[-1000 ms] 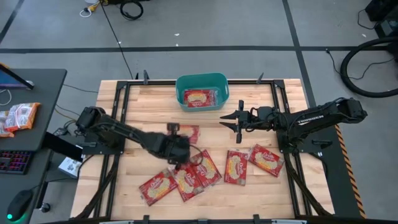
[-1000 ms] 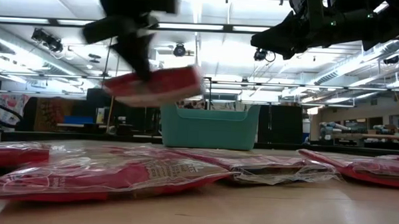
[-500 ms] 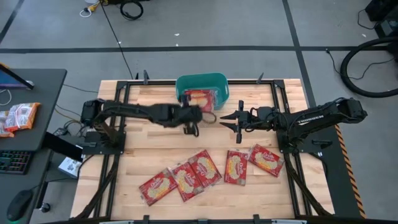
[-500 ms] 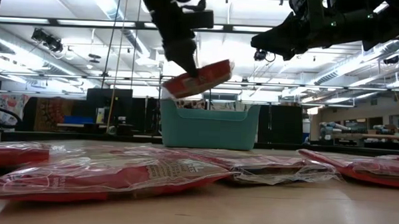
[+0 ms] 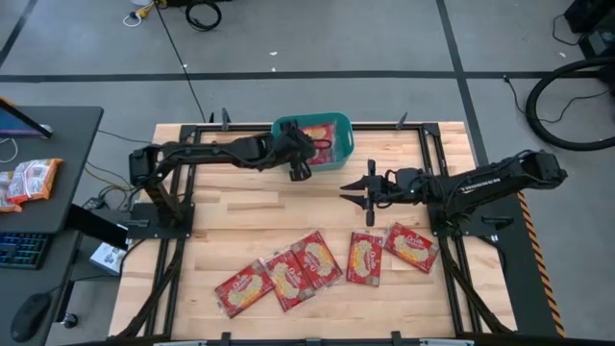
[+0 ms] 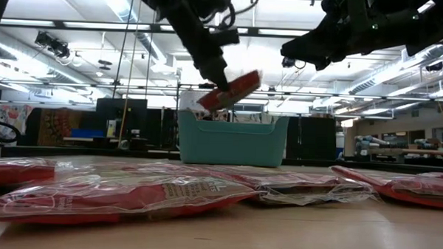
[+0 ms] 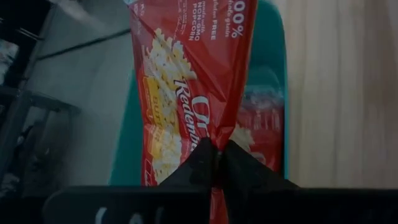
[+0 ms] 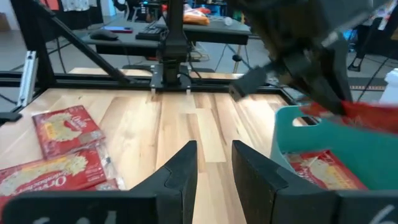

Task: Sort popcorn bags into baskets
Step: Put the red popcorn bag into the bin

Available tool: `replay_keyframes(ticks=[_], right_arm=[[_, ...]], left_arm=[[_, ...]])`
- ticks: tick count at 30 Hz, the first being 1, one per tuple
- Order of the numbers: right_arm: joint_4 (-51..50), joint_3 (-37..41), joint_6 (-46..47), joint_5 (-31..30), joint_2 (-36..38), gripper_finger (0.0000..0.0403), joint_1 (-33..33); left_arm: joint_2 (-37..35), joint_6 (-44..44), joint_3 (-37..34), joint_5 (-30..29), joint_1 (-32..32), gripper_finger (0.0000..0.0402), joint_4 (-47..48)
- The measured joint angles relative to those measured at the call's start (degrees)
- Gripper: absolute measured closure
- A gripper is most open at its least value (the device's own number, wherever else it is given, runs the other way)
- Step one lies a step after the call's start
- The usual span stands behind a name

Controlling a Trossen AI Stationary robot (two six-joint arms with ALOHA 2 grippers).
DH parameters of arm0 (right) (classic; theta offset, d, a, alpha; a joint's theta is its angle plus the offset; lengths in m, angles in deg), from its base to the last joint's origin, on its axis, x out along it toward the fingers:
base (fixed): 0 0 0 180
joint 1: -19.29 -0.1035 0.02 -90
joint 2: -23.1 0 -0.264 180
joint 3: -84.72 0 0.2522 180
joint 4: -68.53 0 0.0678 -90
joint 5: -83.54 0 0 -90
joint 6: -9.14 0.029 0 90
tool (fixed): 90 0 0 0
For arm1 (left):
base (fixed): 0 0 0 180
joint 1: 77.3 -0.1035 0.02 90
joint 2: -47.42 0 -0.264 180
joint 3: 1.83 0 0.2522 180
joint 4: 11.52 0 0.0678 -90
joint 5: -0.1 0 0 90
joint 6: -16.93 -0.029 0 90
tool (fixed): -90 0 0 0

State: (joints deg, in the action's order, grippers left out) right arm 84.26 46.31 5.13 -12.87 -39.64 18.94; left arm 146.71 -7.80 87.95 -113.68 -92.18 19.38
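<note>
My left gripper (image 5: 302, 161) is shut on a red popcorn bag (image 7: 186, 81) above the teal basket (image 5: 285, 129) at the table's far middle. The bag also shows in the low view (image 6: 231, 89), above the basket's rim (image 6: 232, 125). Another bag (image 7: 264, 127) lies inside the basket. Several more red bags (image 5: 317, 259) lie flat on the table's near half. My right gripper (image 5: 359, 193) is open and empty, to the right of the basket and nearer the table's middle. My left gripper pinches the bag's near end (image 7: 214, 140) between its two fingers, where the film bunches into a crease. The fingers slant down and to the right. The bag sticks out beyond the fingertips, tilted, lifted clear above the basket.
Two bags (image 5: 363, 258) (image 5: 411, 245) lie near my right arm, three others (image 5: 279, 279) at the near middle. A black frame runs along the table's edges (image 5: 192, 135). Bare wood (image 5: 240, 207) lies between the basket and the bags. A side desk (image 5: 38, 183) stands at left.
My left gripper has carried the bag from above the table's middle toward the far edge and a little rightward, to above the basket. The bag has stayed lifted clear and now tilts more steeply.
</note>
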Motion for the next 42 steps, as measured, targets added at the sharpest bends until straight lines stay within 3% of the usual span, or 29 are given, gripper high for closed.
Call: replay_keyframes(ticks=[7,17,24,31,37,42], right_arm=[[-1.5,0.0,0.8,-3.9,0.0,0.0298,-2.5],[-2.2,0.0,0.9,-6.2,0.0,0.0298,-3.3],[-2.0,0.0,-0.7,-6.3,0.0,0.0298,-3.3],[1.8,0.0,-4.8,-8.1,0.0,0.0298,-3.2],[6.2,0.0,-9.7,-9.3,0.0,0.0298,-2.7],[7.4,0.0,-11.4,-8.9,0.0,0.0298,-0.1]], left_arm=[[4.4,-4.4,-3.1,-1.0,-2.3,0.0364,-3.2],[1.7,-2.9,-2.8,-4.7,1.0,0.0234,-2.3],[-2.0,7.5,-2.8,10.2,8.7,0.0222,2.0],[-2.2,21.4,-2.8,20.2,16.4,0.0229,6.8],[-2.2,37.6,-2.9,27.2,23.9,0.0230,17.1],[-2.2,51.6,-4.2,28.5,32.3,0.0230,19.7]])
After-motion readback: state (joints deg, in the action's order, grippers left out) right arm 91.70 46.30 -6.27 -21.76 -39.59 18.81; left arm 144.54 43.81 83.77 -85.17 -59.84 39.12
